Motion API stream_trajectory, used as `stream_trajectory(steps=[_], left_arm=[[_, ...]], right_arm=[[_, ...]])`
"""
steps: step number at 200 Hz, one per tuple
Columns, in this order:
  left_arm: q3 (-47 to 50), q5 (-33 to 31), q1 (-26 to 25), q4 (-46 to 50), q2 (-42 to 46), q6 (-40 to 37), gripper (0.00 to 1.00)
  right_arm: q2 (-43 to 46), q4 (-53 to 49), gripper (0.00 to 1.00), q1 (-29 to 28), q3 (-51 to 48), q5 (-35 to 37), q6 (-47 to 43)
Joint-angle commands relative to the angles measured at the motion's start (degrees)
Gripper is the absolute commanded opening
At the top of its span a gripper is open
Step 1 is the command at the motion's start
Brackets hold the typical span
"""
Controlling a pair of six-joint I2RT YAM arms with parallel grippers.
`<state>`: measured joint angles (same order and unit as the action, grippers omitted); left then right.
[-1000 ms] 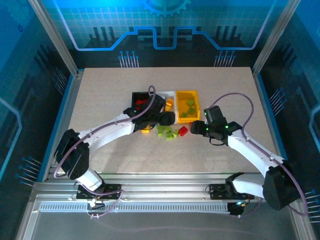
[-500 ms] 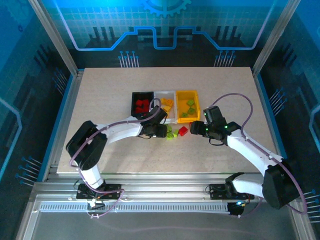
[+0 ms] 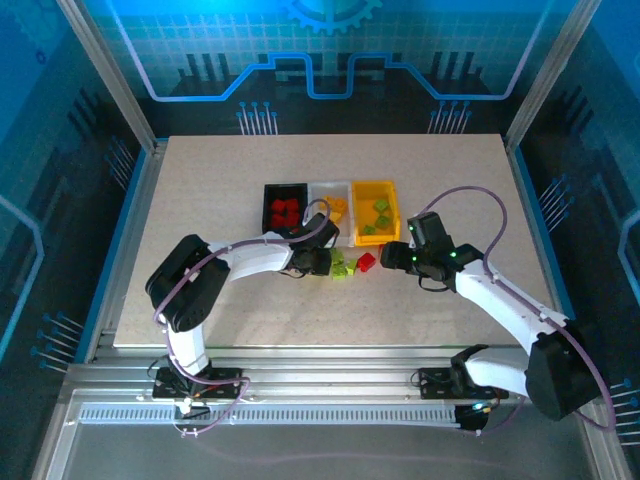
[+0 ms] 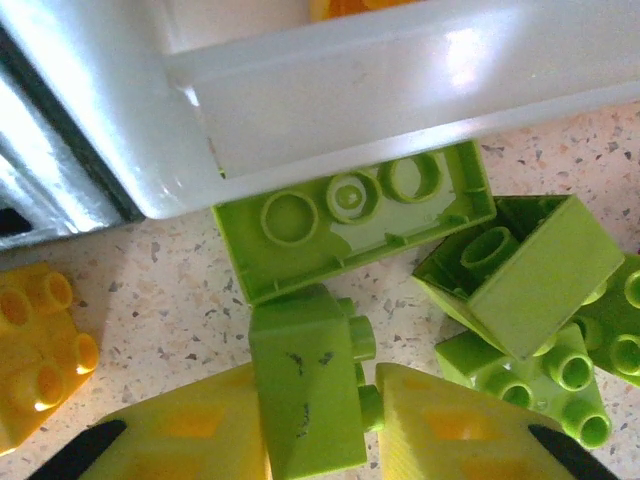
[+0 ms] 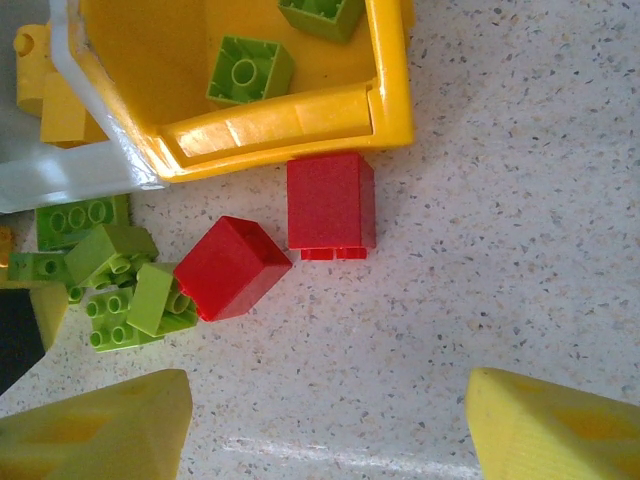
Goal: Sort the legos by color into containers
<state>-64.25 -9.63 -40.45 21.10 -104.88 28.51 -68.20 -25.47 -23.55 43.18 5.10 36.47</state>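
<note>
- We are watching the left hand (image 3: 322, 263) dropping from over the front of the white bin to the green pile (image 4: 525, 285) beside the white bin (image 4: 400, 80).
- Its fingers are pinching one green brick (image 4: 305, 395) lying on the table (image 4: 150, 300).
- The right hand (image 5: 330, 400) is hovering wide open and empty above two red bricks (image 5: 330, 200).
- The green brick is likely going to the yellow bin (image 5: 300, 125) next.

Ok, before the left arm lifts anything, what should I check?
1. Green brick sits inside left tool: ok.
2. Grip firm: cannot tell.
3. Neighbours clear: not ok, long green brick lies against it.
4. Room in yellow bin holding greens: ok.
5. Right tool open, short of red bricks: ok.
</note>
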Motion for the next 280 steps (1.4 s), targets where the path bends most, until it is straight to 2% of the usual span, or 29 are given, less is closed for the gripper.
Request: stream_trajectory(steps=[1,29,55,92,145,166,179,209,257,280], left_arm=[[0.77,-0.98,-0.39,0.68,3.44,0.28,0.28],[-1.31,-1.67,-1.98,4.40,8.99,0.11,0.27],[-9.08,-0.31,-1.90,5.64,8.17,-0.23,0.27],[-25.92,3.05,-1.86,5.24,-2.88,-1.08,0.27],[-47.31,3.48,-1.73,9.91,-18.66,-2.24,0.27],[-50.89,3.61,-1.50,10.88,-21.96,-1.43,0.33],[-52.10,3.99,-1.53,11.19,-22.94,-0.92,0.40],[-49.93,5.57,-2.25,9.05,-19.19,0.72,0.62],[-32.63,4.91,-3.71,0.63,-1.89,1.94,0.98],[-22.23,3.73,-3.94,-1.48,6.33,2.38,0.99]], right_arm=[[0.94,-0.45,0.73,0.88,0.15,0.51,0.14],[1.52,0.03,0.73,0.97,-0.52,0.35,0.40],[1.40,1.02,0.73,0.97,-1.47,-0.17,0.71],[0.80,0.96,0.73,1.04,-2.31,-0.18,0.62],[1.64,-0.53,0.73,1.14,-2.40,0.34,0.09],[1.85,-0.68,0.73,1.18,-2.65,0.42,0.07],[1.85,-0.72,0.73,1.19,-2.82,0.41,0.09],[1.45,-0.46,0.73,1.23,-2.73,0.52,0.18],[-5.63,2.29,0.62,1.50,0.15,0.99,-0.24],[-11.54,4.35,0.61,2.04,2.74,1.19,-0.67]])
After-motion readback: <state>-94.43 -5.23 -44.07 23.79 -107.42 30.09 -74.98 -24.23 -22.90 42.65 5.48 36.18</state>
